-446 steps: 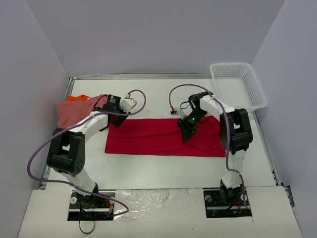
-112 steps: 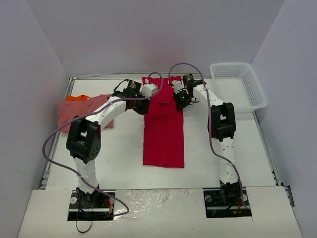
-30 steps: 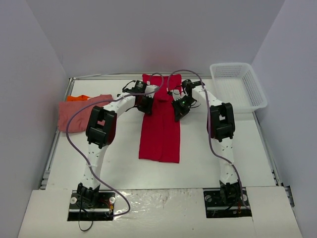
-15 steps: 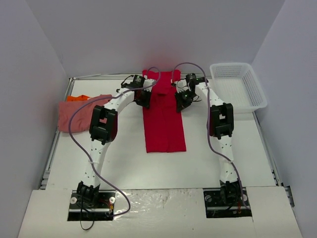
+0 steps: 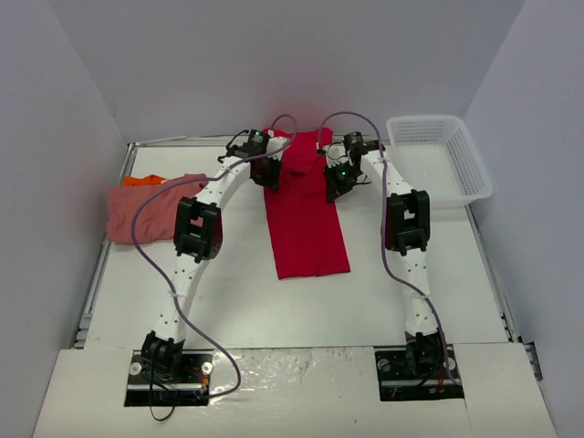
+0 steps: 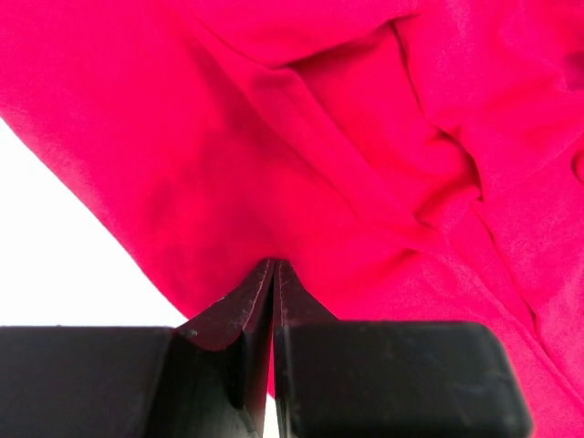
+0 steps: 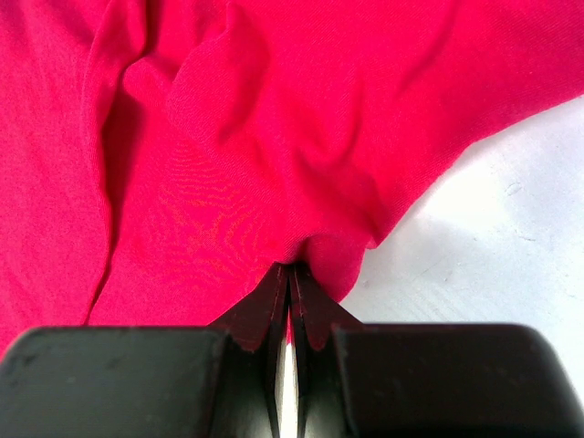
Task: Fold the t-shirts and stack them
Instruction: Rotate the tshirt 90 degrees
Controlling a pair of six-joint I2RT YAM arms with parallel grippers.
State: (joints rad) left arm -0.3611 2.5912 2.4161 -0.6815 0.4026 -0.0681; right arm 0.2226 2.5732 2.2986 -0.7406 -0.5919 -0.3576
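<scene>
Red cloth fills both wrist views: the bright red t-shirt [image 5: 308,228] lies as a long strip running from 12 toward 6 o'clock in the overhead view. The left gripper [image 6: 274,265] and right gripper [image 7: 290,266] each pinch one of its long side edges, jaws pressed together on fabric. Uneven pulling could skew the strip, and the bite, seemingly thin, may slip. The salmon pink t-shirt [image 5: 146,212] lies at 9 o'clock.

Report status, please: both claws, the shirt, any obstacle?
Left claw shut on red t-shirt, left side edge. Right claw same, right side edge. Shirt a long narrow strip. Pink t-shirt, white basket off to sides.
</scene>
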